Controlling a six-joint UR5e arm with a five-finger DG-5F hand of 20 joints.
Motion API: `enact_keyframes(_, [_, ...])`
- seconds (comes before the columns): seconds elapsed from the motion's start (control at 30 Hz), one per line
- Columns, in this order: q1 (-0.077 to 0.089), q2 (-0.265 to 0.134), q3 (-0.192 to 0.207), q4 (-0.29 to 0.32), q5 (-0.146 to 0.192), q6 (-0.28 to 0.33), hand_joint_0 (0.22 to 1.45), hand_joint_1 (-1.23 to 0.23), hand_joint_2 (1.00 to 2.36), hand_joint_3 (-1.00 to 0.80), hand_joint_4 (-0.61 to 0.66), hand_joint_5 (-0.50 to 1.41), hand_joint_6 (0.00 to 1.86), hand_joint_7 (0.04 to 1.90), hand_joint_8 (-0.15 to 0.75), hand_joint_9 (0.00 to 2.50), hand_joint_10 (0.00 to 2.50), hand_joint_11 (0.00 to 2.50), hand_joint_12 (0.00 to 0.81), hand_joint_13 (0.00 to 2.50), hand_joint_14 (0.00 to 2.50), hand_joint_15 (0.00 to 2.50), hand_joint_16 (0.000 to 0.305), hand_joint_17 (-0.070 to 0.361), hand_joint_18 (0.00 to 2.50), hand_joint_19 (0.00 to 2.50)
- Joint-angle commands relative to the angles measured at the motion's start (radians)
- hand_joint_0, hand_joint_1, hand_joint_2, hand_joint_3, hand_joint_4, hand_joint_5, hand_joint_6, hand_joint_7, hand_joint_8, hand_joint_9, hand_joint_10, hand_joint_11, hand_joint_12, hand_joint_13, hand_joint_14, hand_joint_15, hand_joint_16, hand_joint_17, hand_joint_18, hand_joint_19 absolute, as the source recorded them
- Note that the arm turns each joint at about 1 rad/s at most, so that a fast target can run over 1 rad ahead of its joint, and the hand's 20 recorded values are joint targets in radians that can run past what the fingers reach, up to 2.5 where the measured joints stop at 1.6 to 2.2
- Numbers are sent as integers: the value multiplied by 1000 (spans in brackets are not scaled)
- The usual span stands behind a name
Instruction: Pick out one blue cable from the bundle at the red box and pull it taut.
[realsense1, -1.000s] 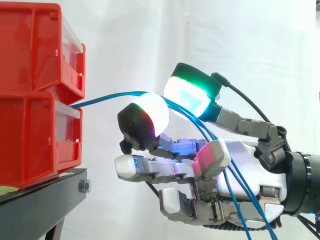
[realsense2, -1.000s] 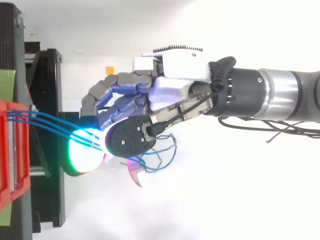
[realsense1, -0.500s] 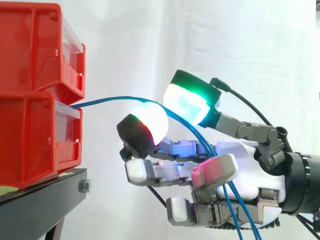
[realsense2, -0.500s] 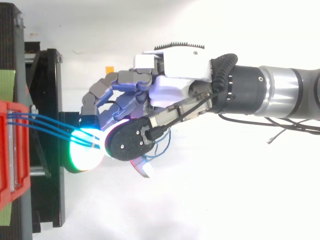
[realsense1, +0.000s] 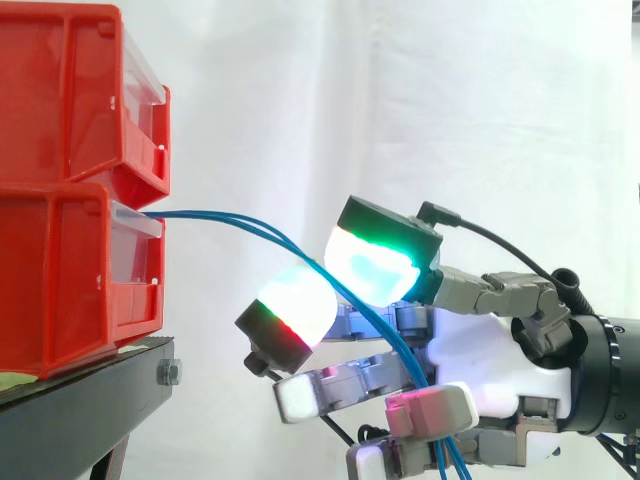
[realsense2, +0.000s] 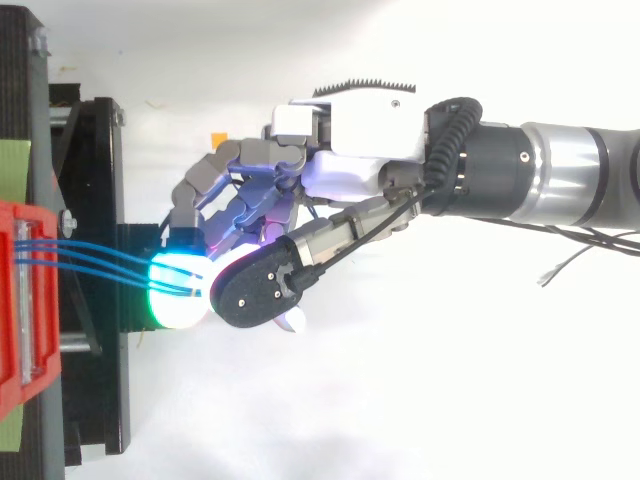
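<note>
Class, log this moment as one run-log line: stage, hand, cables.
stage: grasp | hand: shut round several blue cables, not one | cables: from lower red bin to hand, bowed, not taut

Two red bins sit stacked at 9 o'clock, the upper bin (realsense1: 70, 90) resting on the lower bin (realsense1: 60, 280), both on a black stand (realsense1: 90, 400) at 8 o'clock; a white curtain (realsense1: 400, 100) hangs behind; blue cables (realsense1: 210, 214) leave the seam between the bins heading toward 3 o'clock, then bend toward 5 o'clock; the hand (realsense1: 490, 370) enters from 4 o'clock; two glowing fingertips (realsense1: 375, 265), one green-white and one white with red, close on the cables from either side; the lower fingers stretch toward 9 o'clock beneath them.
</note>
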Motion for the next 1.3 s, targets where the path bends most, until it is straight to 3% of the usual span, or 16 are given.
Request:
enact_keyframes(0.0, [-6,0,0,-5,-1,-21,695,-730,1013,-331,-49,-192,949,717,293,867,20,594,414,1434,24,891,42,94,888,609])
enact_keyframes(0.5, [-17,1,0,-5,-1,-48,685,-712,1013,-339,-40,-195,947,722,276,1210,21,981,415,1391,24,870,40,90,873,623])
enact_keyframes(0.77, [-18,0,0,-5,-1,-50,693,-732,1012,-342,-46,-195,946,717,278,1217,22,994,415,1386,24,872,40,89,873,636])
enact_keyframes(1.03, [-18,26,0,-33,-1,-124,722,-802,1009,-386,-52,-192,944,700,277,1213,22,972,412,1387,26,863,39,89,923,657])
enact_keyframes(1.27, [-20,35,0,-73,-1,-147,727,-816,1009,-400,-51,-191,943,702,279,1191,25,946,416,1377,26,859,40,89,926,666])
